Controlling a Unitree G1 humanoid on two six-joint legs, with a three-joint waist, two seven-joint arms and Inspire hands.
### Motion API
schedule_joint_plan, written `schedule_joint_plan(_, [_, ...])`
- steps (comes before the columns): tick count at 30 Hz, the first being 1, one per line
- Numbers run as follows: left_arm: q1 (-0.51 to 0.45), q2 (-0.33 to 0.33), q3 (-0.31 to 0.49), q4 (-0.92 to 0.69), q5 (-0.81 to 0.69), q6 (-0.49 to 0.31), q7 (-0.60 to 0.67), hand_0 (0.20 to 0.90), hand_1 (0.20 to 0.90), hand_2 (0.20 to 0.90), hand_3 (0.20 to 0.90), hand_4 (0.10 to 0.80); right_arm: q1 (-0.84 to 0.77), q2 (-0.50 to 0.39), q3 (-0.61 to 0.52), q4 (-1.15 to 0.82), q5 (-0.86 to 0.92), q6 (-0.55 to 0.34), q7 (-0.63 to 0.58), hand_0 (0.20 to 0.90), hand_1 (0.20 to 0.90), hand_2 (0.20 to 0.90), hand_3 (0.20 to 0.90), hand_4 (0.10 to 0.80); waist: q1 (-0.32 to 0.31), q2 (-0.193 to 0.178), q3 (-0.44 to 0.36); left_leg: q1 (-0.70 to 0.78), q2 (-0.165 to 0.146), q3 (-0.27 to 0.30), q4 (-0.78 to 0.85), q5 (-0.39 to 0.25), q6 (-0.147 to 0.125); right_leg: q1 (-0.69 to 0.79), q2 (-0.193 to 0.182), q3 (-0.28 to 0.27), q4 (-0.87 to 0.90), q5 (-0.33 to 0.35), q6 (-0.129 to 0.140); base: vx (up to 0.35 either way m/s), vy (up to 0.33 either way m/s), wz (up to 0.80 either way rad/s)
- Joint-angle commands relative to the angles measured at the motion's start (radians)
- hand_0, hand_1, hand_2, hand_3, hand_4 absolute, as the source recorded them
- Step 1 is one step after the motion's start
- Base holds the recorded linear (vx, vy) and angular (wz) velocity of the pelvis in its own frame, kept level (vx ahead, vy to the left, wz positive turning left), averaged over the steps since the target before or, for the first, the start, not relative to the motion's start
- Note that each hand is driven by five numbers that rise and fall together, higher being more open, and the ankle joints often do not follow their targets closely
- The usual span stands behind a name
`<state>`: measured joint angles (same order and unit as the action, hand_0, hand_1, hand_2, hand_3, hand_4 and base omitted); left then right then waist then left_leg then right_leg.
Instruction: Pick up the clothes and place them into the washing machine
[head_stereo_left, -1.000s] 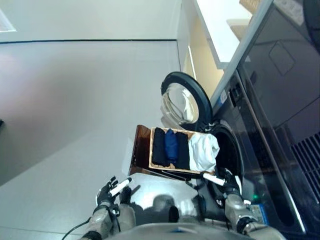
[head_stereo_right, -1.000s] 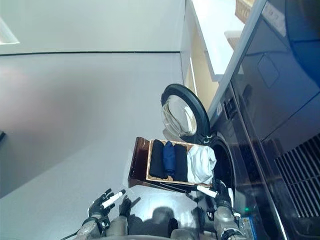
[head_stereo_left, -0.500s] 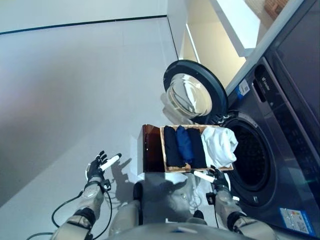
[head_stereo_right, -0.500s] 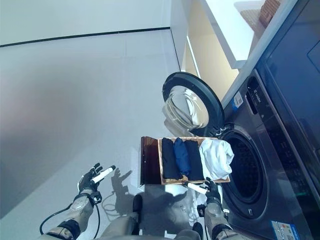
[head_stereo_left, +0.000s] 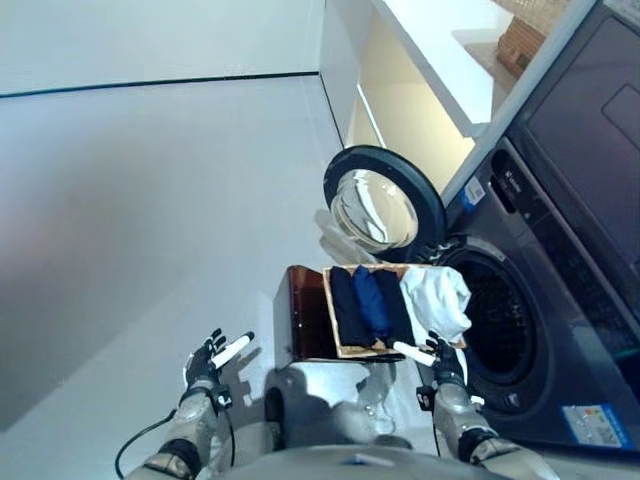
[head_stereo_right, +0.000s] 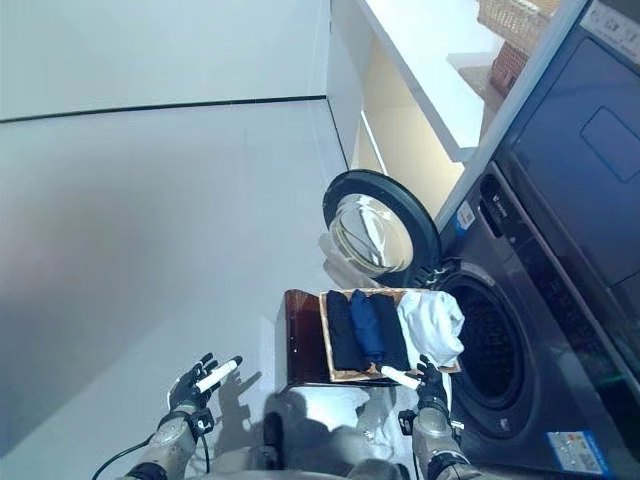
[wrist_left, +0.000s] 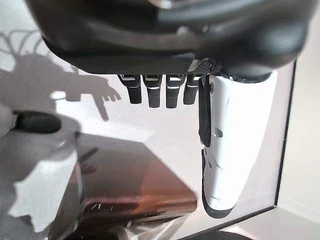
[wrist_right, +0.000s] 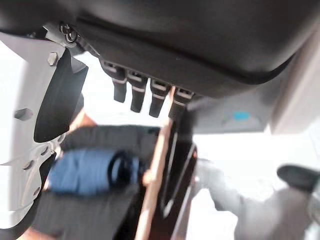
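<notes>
A shallow wicker basket (head_stereo_left: 337, 337) rests on a low dark brown box (head_stereo_left: 303, 322) beside the washing machine (head_stereo_left: 545, 290). It holds black rolled clothes (head_stereo_left: 345, 308), a blue roll (head_stereo_left: 372, 303) and a white garment (head_stereo_left: 436, 298) that hangs toward the drum opening (head_stereo_left: 495, 320). The round door (head_stereo_left: 383, 208) stands open. My right hand (head_stereo_left: 437, 362) is open and empty, just in front of the basket's near edge. My left hand (head_stereo_left: 214, 360) is open and empty above the floor, left of the box. In the right wrist view the blue roll (wrist_right: 87, 171) lies past my fingers (wrist_right: 131, 92).
A white shelf unit (head_stereo_left: 440, 60) with a wicker container (head_stereo_left: 522, 38) stands beyond the machine. A pale grey floor (head_stereo_left: 150, 200) spreads to the left. The open door (head_stereo_right: 378, 222) juts out behind the basket.
The camera view has shifted. My left hand stays to the left of the box. My right hand stays by the basket's near edge, open.
</notes>
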<state>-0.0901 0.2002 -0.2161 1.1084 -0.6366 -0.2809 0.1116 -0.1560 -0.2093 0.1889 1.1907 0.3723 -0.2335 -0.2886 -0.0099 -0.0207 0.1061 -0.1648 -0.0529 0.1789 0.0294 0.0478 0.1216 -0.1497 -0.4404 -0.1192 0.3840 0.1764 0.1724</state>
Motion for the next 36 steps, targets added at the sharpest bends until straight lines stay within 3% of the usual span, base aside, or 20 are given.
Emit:
schedule_joint_plan(1, [-0.041, 0.033, 0.039, -0.051, -0.003, -0.044, -0.005, 0.9, 0.9, 0.9, 0.9, 0.8, -0.063, -0.06, -0.019, -0.075, 0.013, -0.04, -0.036, 0.9, 0.9, 0.9, 0.9, 0.8, 0.006, 0.01, 0.046, 0.009, 0.058, -0.011, 0.1, -0.091, -0.099, 0.058, -0.033, -0.132, -0.057, 0.141, 0.031, 0.106, 0.032, -0.32])
schedule_joint_plan(6, [-0.062, 0.042, 0.05, -0.028, -0.004, -0.05, 0.001, 0.9, 0.9, 0.9, 0.9, 0.8, -0.112, -0.059, -0.004, -0.074, 0.0, -0.04, -0.036, 0.9, 0.9, 0.9, 0.9, 0.8, -0.021, 0.006, 0.068, 0.017, 0.088, -0.013, 0.111, -0.111, -0.145, 0.01, -0.053, -0.143, -0.246, 0.125, 0.056, 0.069, -0.099, -0.26])
schedule_joint_plan(9, [-0.067, 0.042, 0.059, -0.011, -0.009, -0.053, 0.003, 0.9, 0.9, 0.9, 0.9, 0.8, -0.119, -0.058, -0.001, -0.074, -0.009, -0.037, -0.038, 0.9, 0.9, 0.9, 0.9, 0.8, -0.04, 0.0, 0.08, 0.04, 0.103, -0.031, 0.11, -0.126, -0.171, -0.037, -0.067, -0.116, -0.326, 0.184, 0.084, 0.139, -0.142, 0.01])
schedule_joint_plan(12, [-0.065, 0.042, 0.068, -0.003, -0.008, -0.051, 0.007, 0.9, 0.9, 0.9, 0.9, 0.8, -0.116, -0.059, 0.007, -0.095, -0.016, -0.033, -0.041, 0.9, 0.9, 0.9, 0.9, 0.8, -0.049, -0.01, 0.085, 0.069, 0.115, -0.045, 0.097, -0.133, -0.191, -0.059, -0.057, -0.098, -0.373, 0.228, 0.089, 0.14, -0.143, 0.35])
schedule_joint_plan(15, [-0.059, 0.04, 0.07, -0.005, -0.009, -0.051, 0.009, 0.9, 0.9, 0.9, 0.9, 0.8, -0.106, -0.06, 0.01, -0.11, -0.018, -0.032, -0.04, 0.9, 0.9, 0.9, 0.9, 0.8, -0.059, -0.017, 0.084, 0.098, 0.125, -0.068, 0.075, -0.136, -0.202, -0.087, -0.023, -0.022, -0.378, 0.224, 0.089, 0.159, -0.118, 0.52])
schedule_joint_plan(17, [-0.059, 0.039, 0.07, -0.003, -0.013, -0.054, 0.007, 0.9, 0.9, 0.9, 0.9, 0.8, -0.101, -0.062, 0.011, -0.121, -0.018, -0.034, -0.037, 0.9, 0.9, 0.9, 0.9, 0.8, -0.061, -0.024, 0.084, 0.116, 0.129, -0.082, 0.059, -0.142, -0.209, -0.1, 0.008, -0.001, -0.382, 0.199, 0.089, 0.149, -0.121, 0.26])
schedule_joint_plan(18, [-0.064, 0.04, 0.071, -0.001, -0.018, -0.055, 0.008, 0.9, 0.9, 0.9, 0.9, 0.8, -0.104, -0.061, 0.016, -0.117, -0.02, -0.035, -0.036, 0.9, 0.9, 0.9, 0.9, 0.8, -0.06, -0.03, 0.085, 0.124, 0.134, -0.091, 0.053, -0.142, -0.213, -0.109, 0.028, -0.003, -0.375, 0.173, 0.089, 0.122, -0.134, -0.26])
schedule_joint_plan(20, [-0.064, 0.033, 0.077, -0.009, -0.03, -0.057, 0.008, 0.9, 0.9, 0.9, 0.9, 0.8, -0.101, -0.058, 0.016, -0.105, -0.024, -0.035, -0.036, 0.9, 0.9, 0.9, 0.9, 0.8, -0.04, -0.034, 0.084, 0.135, 0.152, -0.093, 0.048, -0.145, -0.223, -0.101, 0.033, -0.068, -0.365, 0.13, 0.089, 0.118, -0.171, -0.25])
schedule_joint_plan(21, [-0.064, 0.027, 0.068, 0.0, -0.028, -0.053, 0.008, 0.9, 0.9, 0.9, 0.9, 0.8, -0.1, -0.062, 0.023, -0.098, -0.024, -0.036, -0.034, 0.9, 0.9, 0.9, 0.9, 0.8, -0.044, -0.033, 0.08, 0.145, 0.164, -0.098, 0.043, -0.15, -0.226, -0.089, 0.056, -0.042, -0.354, 0.121, 0.087, 0.132, -0.159, -0.04])
schedule_joint_plan(26, [-0.073, -0.011, 0.045, -0.017, -0.037, -0.056, 0.004, 0.9, 0.9, 0.9, 0.9, 0.8, -0.092, -0.094, 0.01, -0.091, -0.029, -0.043, -0.044, 0.9, 0.9, 0.9, 0.9, 0.8, -0.052, -0.019, 0.064, 0.152, 0.213, -0.122, 0.003, -0.105, -0.252, -0.066, 0.094, -0.081, -0.351, 0.071, 0.069, 0.1, -0.102, 0.13])
schedule_joint_plan(33, [-0.081, -0.009, 0.022, -0.029, -0.011, -0.054, 0.009, 0.9, 0.9, 0.9, 0.9, 0.8, -0.067, -0.097, -0.003, -0.082, -0.003, -0.056, -0.041, 0.9, 0.9, 0.9, 0.9, 0.8, -0.067, 0.003, 0.051, 0.167, 0.259, -0.127, 0.005, -0.073, -0.274, -0.076, 0.146, -0.054, -0.305, -0.005, 0.035, 0.076, -0.075, 0.1])
schedule_joint_plan(35, [-0.075, 0.002, 0.029, -0.043, -0.009, -0.057, 0.006, 0.9, 0.9, 0.9, 0.9, 0.8, -0.059, -0.091, -0.001, -0.083, 0.006, -0.061, -0.035, 0.9, 0.9, 0.9, 0.9, 0.8, -0.062, 0.002, 0.054, 0.144, 0.258, -0.155, 0.114, -0.05, -0.278, -0.075, 0.18, -0.032, -0.296, -0.03, 0.008, 0.034, -0.08, -0.05])
schedule_joint_plan(36, [-0.073, 0.005, 0.026, -0.056, -0.006, -0.06, 0.007, 0.9, 0.9, 0.9, 0.9, 0.8, -0.056, -0.092, 0.002, -0.084, 0.009, -0.067, -0.031, 0.9, 0.9, 0.9, 0.9, 0.8, -0.044, -0.002, 0.074, 0.107, 0.23, -0.209, 0.196, -0.035, -0.275, -0.06, 0.19, -0.02, -0.298, -0.032, -0.004, 0.007, -0.084, -0.02])
